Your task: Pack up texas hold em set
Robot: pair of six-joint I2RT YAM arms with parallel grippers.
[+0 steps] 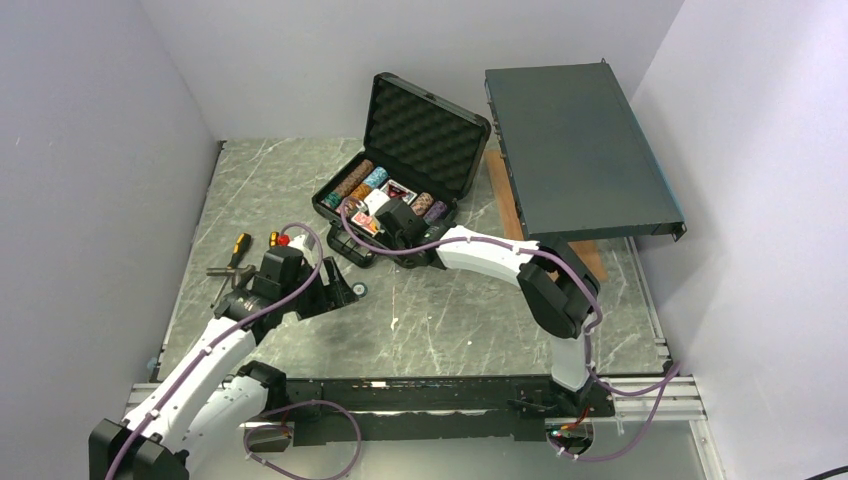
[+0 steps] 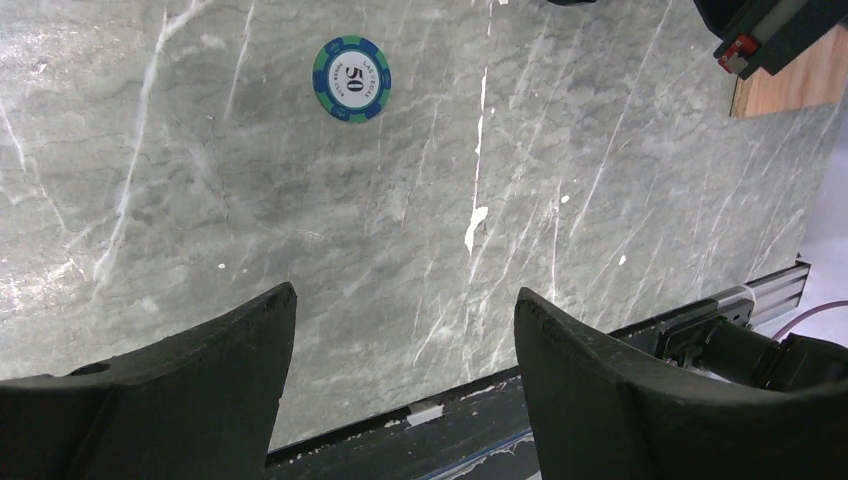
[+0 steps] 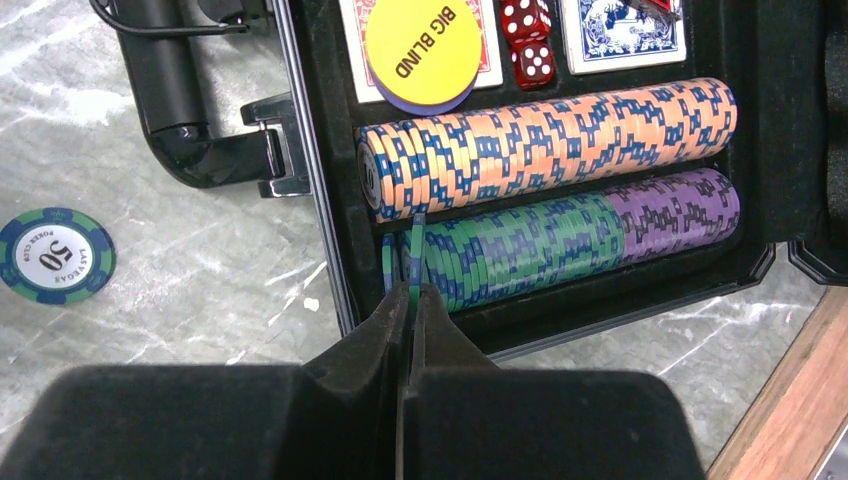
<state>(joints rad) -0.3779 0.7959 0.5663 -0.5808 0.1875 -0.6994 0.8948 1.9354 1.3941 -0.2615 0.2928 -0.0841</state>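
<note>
The black hard case [image 1: 425, 135] of the texas hold em set lies open at the back of the table, its foam lid up. Its tray holds rows of orange chips [image 3: 550, 135], green chips [image 3: 520, 250] and purple chips [image 3: 680, 210], plus card decks [image 3: 620, 35], red dice [image 3: 528, 40] and a yellow BIG BLIND button [image 3: 422, 45]. My right gripper [image 3: 411, 290] is shut on a green chip [image 3: 414, 245] standing on edge at the left end of the green row. One loose green-and-blue 50 chip [image 2: 351, 78] lies flat on the table. Short of it, my left gripper [image 2: 405, 295] hovers open and empty.
A large flat dark grey metal box [image 1: 575, 150] stands raised at the back right above a wooden board [image 1: 505, 200]. Orange-handled screwdrivers [image 1: 240, 245] and pliers [image 1: 222, 272] lie at the left. The case's handle [image 3: 175, 90] sticks out toward the loose chip.
</note>
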